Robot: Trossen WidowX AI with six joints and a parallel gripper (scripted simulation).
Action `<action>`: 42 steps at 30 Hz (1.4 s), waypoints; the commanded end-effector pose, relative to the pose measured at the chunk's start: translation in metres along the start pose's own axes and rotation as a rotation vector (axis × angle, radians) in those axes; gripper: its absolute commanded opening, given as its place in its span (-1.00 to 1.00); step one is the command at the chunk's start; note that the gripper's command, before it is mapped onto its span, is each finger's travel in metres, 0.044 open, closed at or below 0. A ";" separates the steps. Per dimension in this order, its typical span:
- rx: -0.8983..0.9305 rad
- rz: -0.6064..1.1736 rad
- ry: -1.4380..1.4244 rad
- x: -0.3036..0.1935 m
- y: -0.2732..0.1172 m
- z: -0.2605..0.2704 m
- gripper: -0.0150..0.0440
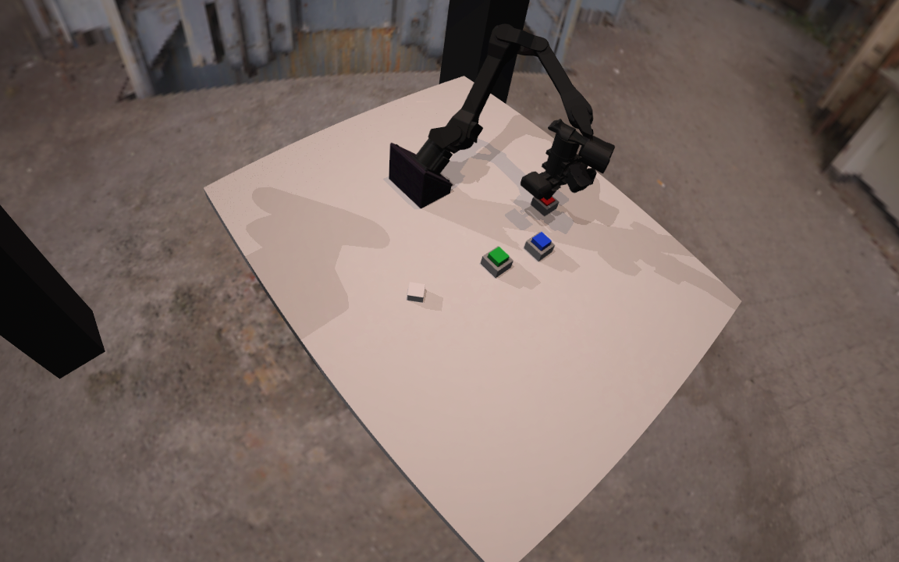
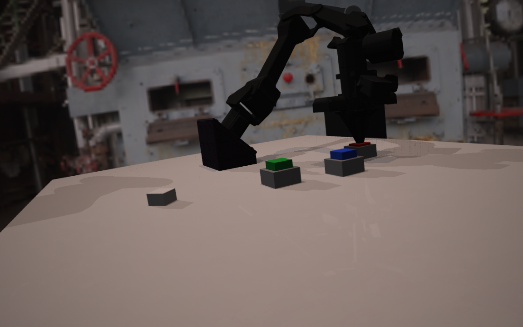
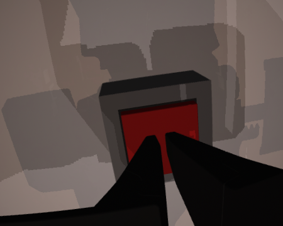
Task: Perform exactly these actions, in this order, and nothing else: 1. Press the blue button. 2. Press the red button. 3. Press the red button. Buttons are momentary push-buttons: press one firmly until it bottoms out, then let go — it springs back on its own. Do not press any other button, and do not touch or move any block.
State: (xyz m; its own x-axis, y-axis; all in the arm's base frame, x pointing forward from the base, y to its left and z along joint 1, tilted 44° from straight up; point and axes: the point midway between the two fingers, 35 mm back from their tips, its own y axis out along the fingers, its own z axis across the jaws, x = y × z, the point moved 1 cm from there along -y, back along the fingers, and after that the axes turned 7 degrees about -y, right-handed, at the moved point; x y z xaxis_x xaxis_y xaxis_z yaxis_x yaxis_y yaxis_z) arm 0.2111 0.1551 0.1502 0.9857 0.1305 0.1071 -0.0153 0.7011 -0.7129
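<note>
Against rusty machinery, the pale surface (image 1: 509,391) carries the red button (image 3: 158,123) behind the blue button (image 2: 342,153), where the fingers, pressed together and pinching nothing, rest on its stiff, springy cap, best pushed squarely at the centre.

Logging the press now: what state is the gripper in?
Gripper: shut, holding nothing; its fingertips are down on the red button, which sits sunk in its housing.

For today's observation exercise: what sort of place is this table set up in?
Probably an old industrial plant: a red valve wheel, rusty grey metal machinery behind the table, and a worn concrete floor.
</note>
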 end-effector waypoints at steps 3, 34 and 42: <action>-0.003 0.001 0.006 0.000 0.001 -0.001 -0.42; -0.005 0.001 0.006 0.000 -0.011 -0.001 -0.42; -0.003 0.001 0.006 0.000 0.000 -0.001 -0.42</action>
State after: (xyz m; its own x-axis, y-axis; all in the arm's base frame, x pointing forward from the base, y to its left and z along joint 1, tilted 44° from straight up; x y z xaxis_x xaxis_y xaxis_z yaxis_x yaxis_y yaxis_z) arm 0.2113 0.1523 0.1532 0.9856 0.1314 0.1066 -0.0163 0.7009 -0.7131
